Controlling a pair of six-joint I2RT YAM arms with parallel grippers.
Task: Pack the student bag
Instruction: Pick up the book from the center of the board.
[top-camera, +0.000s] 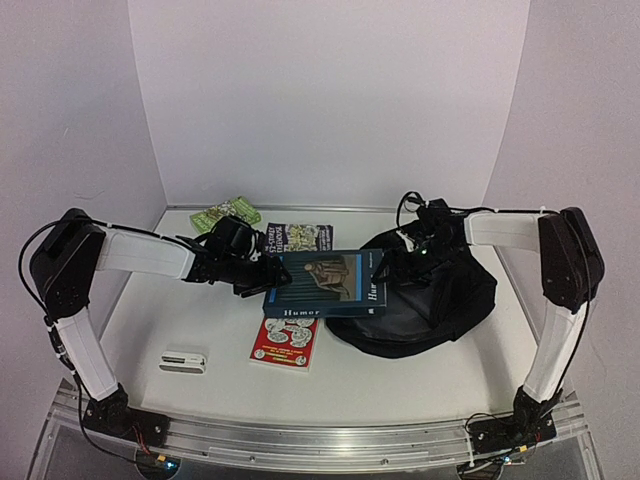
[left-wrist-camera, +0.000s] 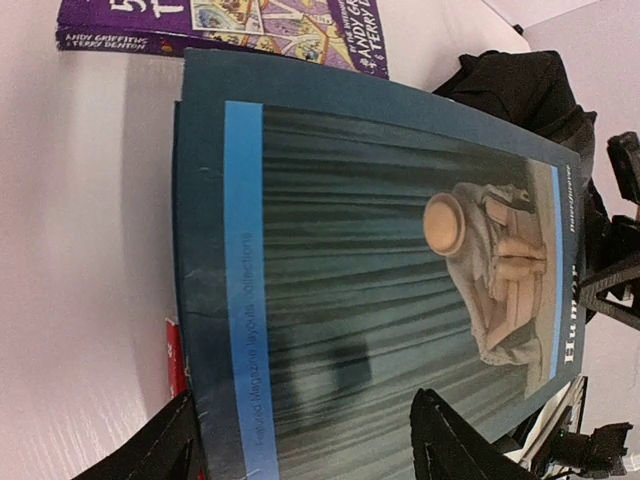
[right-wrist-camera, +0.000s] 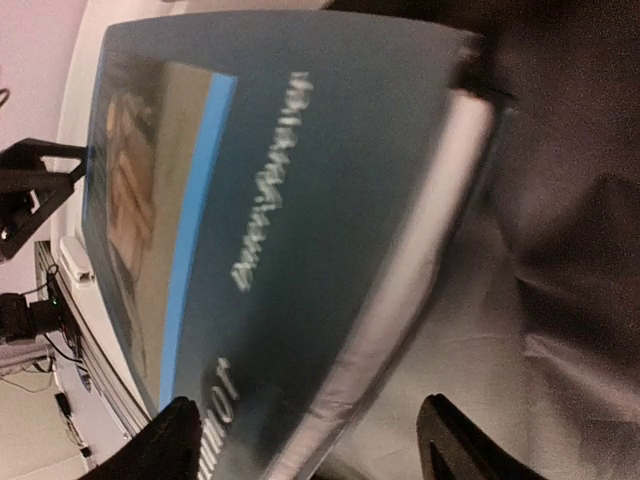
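So we've got the student bag (top-camera: 430, 310), a slumped, rounded heap of soft black fabric, sitting on the right side of the smooth white table (top-camera: 200, 320). A glossy teal book (top-camera: 320, 280) is stretched between both arms, with its right end over the bag. The left pincer (left-wrist-camera: 305, 420) and right pincer (right-wrist-camera: 308, 405) both have their fingers spread wide at the book's short edges. A purple paperback (top-camera: 298, 237), a red booklet (top-camera: 285, 343) and some crinkly green packets (top-camera: 225, 214) lie around it. Plain pale walls box it all in.
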